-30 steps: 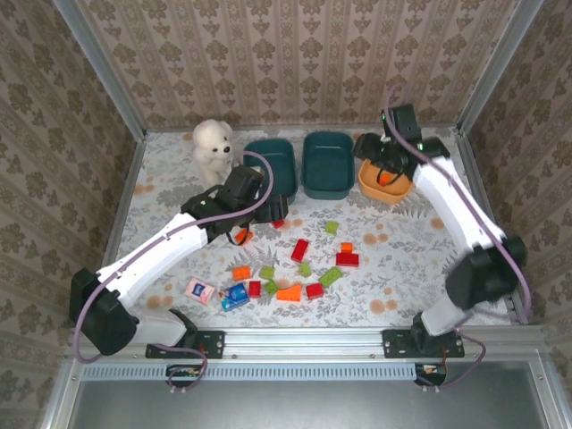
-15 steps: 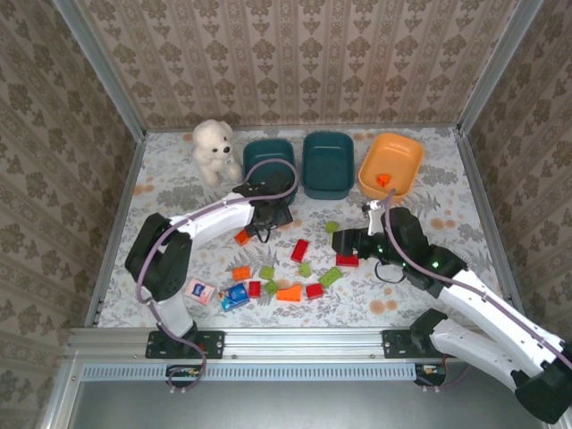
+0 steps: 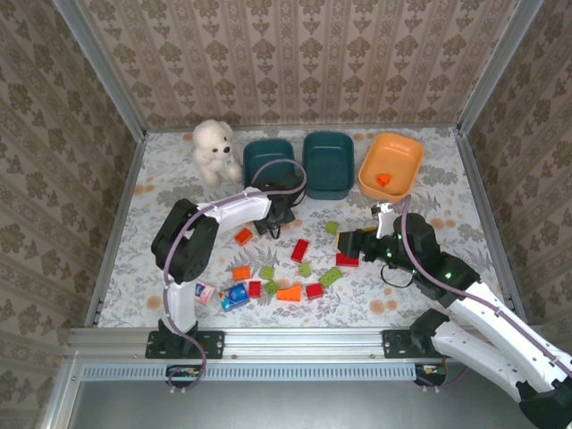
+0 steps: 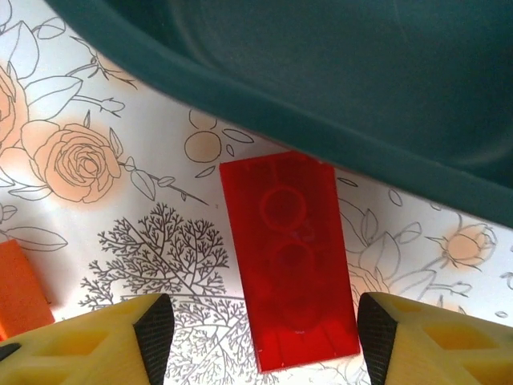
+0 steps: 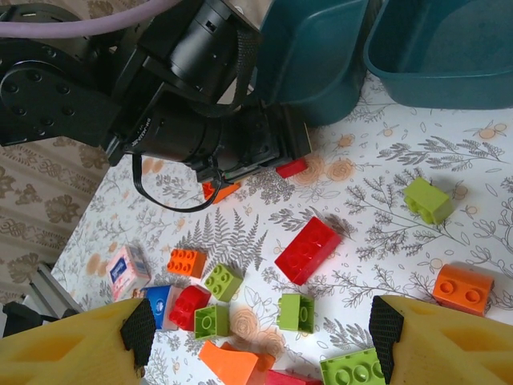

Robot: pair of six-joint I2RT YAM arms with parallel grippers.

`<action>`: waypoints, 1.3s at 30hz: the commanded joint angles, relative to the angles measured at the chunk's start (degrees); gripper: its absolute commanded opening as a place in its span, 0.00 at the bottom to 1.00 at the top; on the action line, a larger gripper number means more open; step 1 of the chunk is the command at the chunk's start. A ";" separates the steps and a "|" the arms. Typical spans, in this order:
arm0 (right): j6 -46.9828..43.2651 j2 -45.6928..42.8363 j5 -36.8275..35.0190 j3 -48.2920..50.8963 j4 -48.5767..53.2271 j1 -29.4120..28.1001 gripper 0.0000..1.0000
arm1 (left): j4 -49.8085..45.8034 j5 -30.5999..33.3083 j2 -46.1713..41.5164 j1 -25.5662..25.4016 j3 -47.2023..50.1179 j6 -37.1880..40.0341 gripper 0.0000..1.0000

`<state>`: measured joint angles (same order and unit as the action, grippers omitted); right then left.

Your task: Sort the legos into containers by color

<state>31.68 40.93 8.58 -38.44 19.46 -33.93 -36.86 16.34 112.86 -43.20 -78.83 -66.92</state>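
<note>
Plainly, left gripper [image 4: 264, 337] gapes around a red lego [image 4: 287, 257] beside a teal tub [image 4: 361, 80]; right gripper [image 5: 262, 329] gapes too.

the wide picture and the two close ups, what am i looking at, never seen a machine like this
Two robot arms, each ending in a two-finger gripper. The wide picture looks down from above and behind; each close-up is from a wrist camera. On the table lie red, orange and green bricks, two teal tubs, an orange tub and a teddy bear. The left gripper is open around a red brick beside a teal tub; the right gripper hangs open above the bricks. Nothing is held.
</note>
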 commanded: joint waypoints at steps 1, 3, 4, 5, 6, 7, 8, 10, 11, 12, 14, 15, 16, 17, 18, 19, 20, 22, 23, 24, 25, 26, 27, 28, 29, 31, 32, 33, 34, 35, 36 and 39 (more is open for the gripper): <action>0.23 0.60 -0.33 -0.50 0.47 -0.26 0.74 | 0.16 1.78 1.72 -0.39 -1.92 -1.00 0.65; 0.31 1.12 -0.22 -0.58 0.26 -0.26 0.75 | 0.41 1.95 2.42 -0.44 -2.30 -0.55 0.65; 0.40 1.33 -0.22 -0.52 0.27 -0.26 0.75 | 0.13 1.94 2.67 -0.48 -2.25 -0.65 0.64; 0.40 1.65 -0.14 -0.68 0.31 -0.26 0.75 | -0.24 1.95 3.01 -0.46 -2.37 -0.83 0.64; 0.49 1.98 -0.06 -0.70 0.12 -0.26 0.75 | -0.50 1.97 3.22 -0.44 -2.30 -0.98 0.62; 0.65 2.25 -0.03 -0.76 0.14 -0.26 0.75 | -0.66 1.94 3.32 -0.52 -2.18 -1.13 0.62; 0.74 2.60 0.11 -0.76 -0.09 -0.26 0.75 | -0.47 1.86 3.41 -0.53 -1.84 -1.15 0.60; 1.03 3.15 -0.04 -0.85 -0.15 -0.26 0.75 | -0.09 1.83 3.50 -0.53 -1.35 -1.20 0.53; 1.19 3.42 -0.05 -0.94 -0.28 -0.26 0.75 | 0.13 1.80 3.57 -0.49 -1.11 -1.13 0.49; 1.31 3.68 -0.05 -0.94 -0.42 -0.26 0.75 | 0.52 1.85 3.67 -0.44 -0.91 -0.71 0.46; 1.36 4.09 -0.05 -1.09 -0.70 -0.26 0.75 | 0.33 2.27 3.64 -0.50 -0.80 -0.17 0.36; 1.40 4.31 -0.05 -1.24 -0.70 -0.26 0.75 | -0.02 2.45 3.45 -0.57 -0.67 -0.05 0.30; 1.38 4.51 -0.05 -1.36 -0.70 -0.26 0.75 | -0.33 2.63 2.93 -0.57 -0.53 0.05 0.27; 1.37 4.72 -0.05 -1.59 -0.65 -0.26 0.75 | -1.05 2.68 2.30 -0.61 -0.35 -0.10 0.23; 1.29 4.84 -0.05 -1.85 -0.41 -0.26 0.75 | -1.79 2.55 1.34 -0.72 -0.05 -0.42 0.22; 1.20 4.86 -0.12 -2.10 -0.09 -0.26 0.75 | -2.06 2.30 0.26 -0.87 0.50 -0.41 0.22; 1.10 4.87 -0.26 -2.53 0.39 -0.26 0.75 | -2.45 1.62 -1.25 -1.13 1.15 -0.16 0.21; 0.63 4.79 -0.47 -3.24 1.28 -0.26 0.75 | -4.27 1.00 -4.43 -2.13 2.19 0.80 0.20; 0.45 4.71 -0.66 -3.55 1.72 -0.26 0.75 | -5.45 0.51 -6.35 -2.98 2.76 1.53 0.18; 0.40 4.61 -0.83 -3.81 2.07 -0.21 0.75 | -6.75 0.20 -8.31 -3.81 3.55 1.94 0.18; 0.23 4.52 -0.93 -4.05 2.25 -0.22 0.75 | -7.64 -0.34 -10.03 -4.50 4.35 2.40 0.17; 0.18 4.45 -0.93 -4.25 2.33 -0.21 0.75 | -8.28 -1.05 -12.11 -5.09 5.15 3.19 0.17; 0.09 4.40 -0.85 -4.53 2.49 -0.17 0.74 | -9.26 -1.69 -13.93 -5.53 5.58 3.88 0.16; -0.08 4.47 -0.84 -4.76 2.46 -0.17 0.74 | -10.47 -1.84 -15.34 -5.75 5.42 4.62 0.15; -0.09 4.44 -0.76 -4.97 2.50 -0.17 0.74 | -11.70 -1.74 -16.61 -5.84 4.80 6.10 0.15; -0.21 4.52 -0.59 -5.07 2.32 -0.21 0.74 | -13.81 -0.48 -17.99 -5.25 2.02 9.28 0.15; -0.30 4.60 -0.43 -4.99 2.08 -0.17 0.74 | -14.63 0.12 -17.96 -4.67 -0.01 11.12 0.15; -0.30 4.81 -0.32 -4.89 1.76 -0.17 0.74 | -14.72 0.11 -17.43 -3.49 -2.00 13.30 0.14; -0.29 5.02 -0.19 -4.81 1.49 -0.17 0.74 | -14.68 -0.12 -16.48 -2.44 -4.05 15.17 0.15; -0.28 5.42 -0.06 -4.81 1.12 -0.17 0.74 | -14.27 -0.99 -14.86 -1.00 -6.45 17.41 0.15; -0.25 5.76 0.10 -4.93 0.89 -0.17 0.74 | -14.26 -1.69 -12.66 0.47 -9.17 19.28 0.15; -0.46 7.20 0.37 -5.76 0.07 -0.17 0.74 | -14.76 -4.23 -4.91 4.59 -18.32 23.91 0.15</action>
<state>32.01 47.09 8.43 -41.85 19.88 -33.91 -49.67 14.09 101.84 -41.76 -91.24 -51.09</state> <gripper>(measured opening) 0.745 0.298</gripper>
